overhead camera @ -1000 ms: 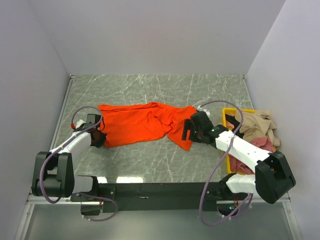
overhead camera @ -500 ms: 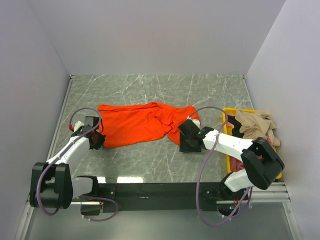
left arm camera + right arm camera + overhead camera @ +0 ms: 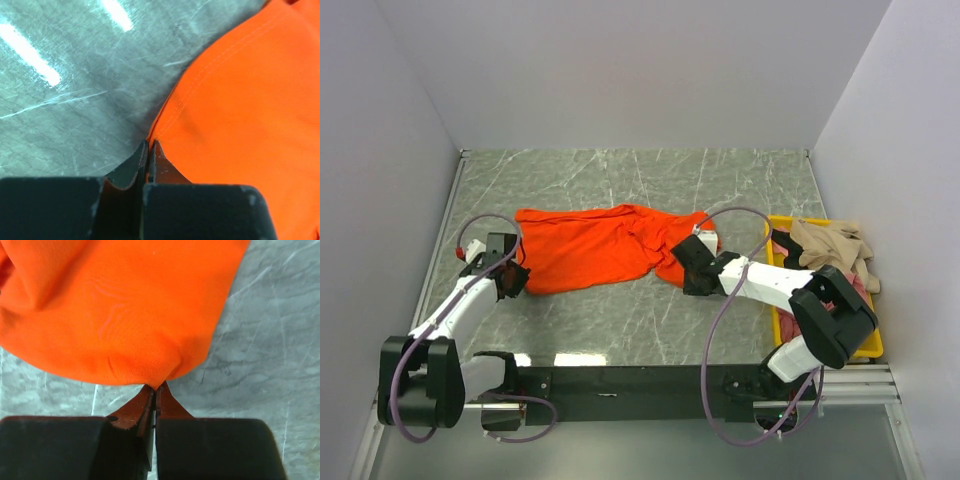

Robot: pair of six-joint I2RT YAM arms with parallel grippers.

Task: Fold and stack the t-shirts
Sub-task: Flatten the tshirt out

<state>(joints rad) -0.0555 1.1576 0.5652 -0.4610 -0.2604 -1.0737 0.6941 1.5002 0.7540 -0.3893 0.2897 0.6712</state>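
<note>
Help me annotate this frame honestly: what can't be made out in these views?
- Top view: pink t-shirt in the yellow bin, mostly covered by the beige t-shirt and right arm.
- Wrist views: how much orange t-shirt the left end effector and right end effector pinch; shut fingers hide it.
- Wrist views: shirt's sleeves, collar; cut off by frame edges.

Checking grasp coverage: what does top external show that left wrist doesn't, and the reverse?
Only top external: the whole orange t-shirt spread out, the right gripper at its right corner, and the yellow bin holding the beige t-shirt.
Only left wrist: the left gripper fingertips pinched together on the shirt's stitched hem.
Both: orange cloth lying on the grey marbled table, with the left gripper at the shirt's left edge.
</note>
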